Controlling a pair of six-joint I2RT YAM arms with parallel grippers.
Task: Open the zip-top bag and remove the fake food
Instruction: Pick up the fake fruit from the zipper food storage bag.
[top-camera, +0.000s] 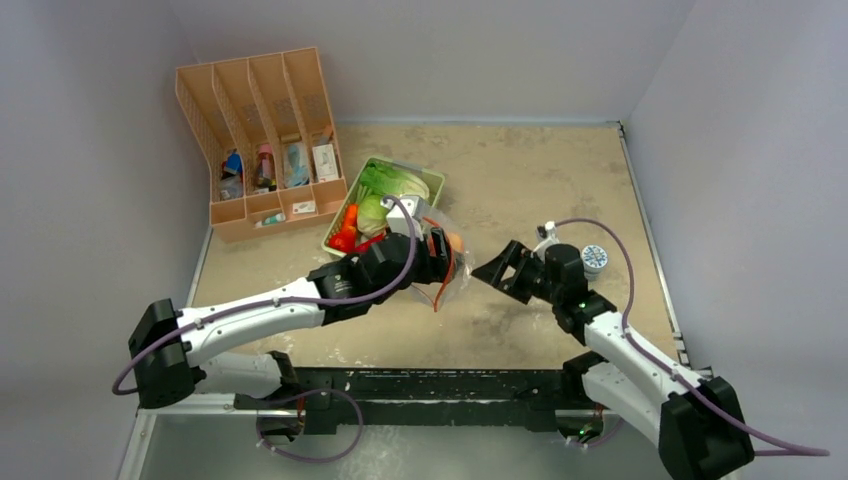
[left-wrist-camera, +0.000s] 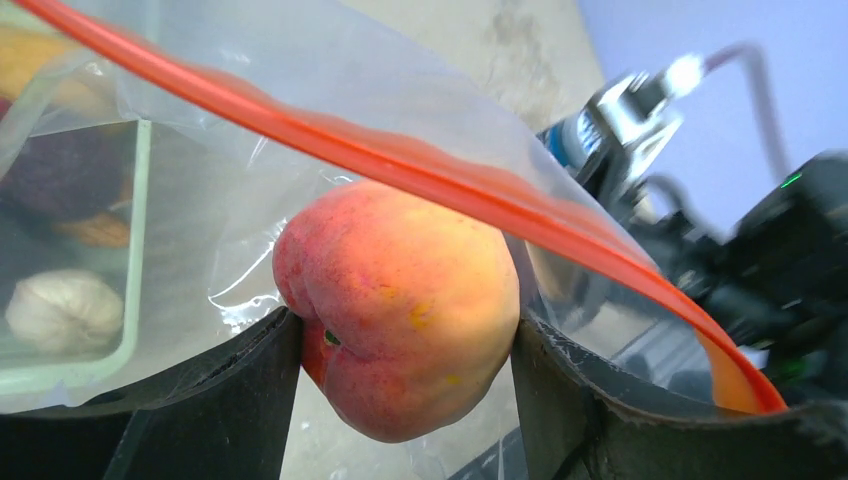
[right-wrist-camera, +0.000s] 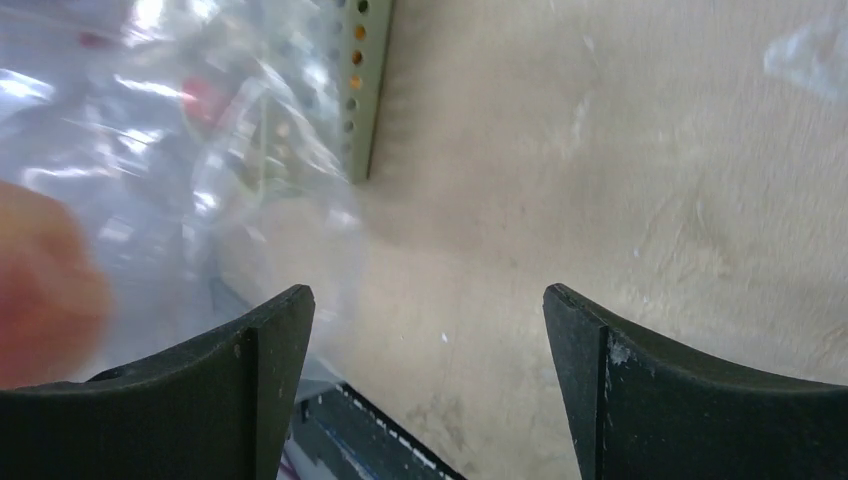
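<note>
Middle of the counter (top-camera: 520, 170), a touch left of centre: the left fingers (left-wrist-camera: 230, 400) are clamped on the peach (left-wrist-camera: 400, 300), one black curved pad on each flank. They are closed only as far as the fruit allows. It's a plump, rounded thing, with matte orange-pink skin speckled yellow and a dark crease down one side. The zip-top bag (left-wrist-camera: 250, 180) billows around it, clear crinkly film catching the glare. Its glossy orange-red zip strip (left-wrist-camera: 420, 170) arcs over the top of the fruit. Whether film sits between pad and peach, I can't tell.

Through the plastic, a small beige ridged piece (left-wrist-camera: 65, 310) lies inside the perforated pale-green tray (top-camera: 438, 181), which stands just beside the bag on the far-left side. A leafy, ruffled lettuce (top-camera: 400, 183) fills its far end.

The right fingers (right-wrist-camera: 240, 390) are spread wide, gripping nothing, with mottled sandy counter showing between them. The blurred film hangs just beside one of them. A perforated peach-coloured rack (top-camera: 260, 100) stands at the far-left corner.
</note>
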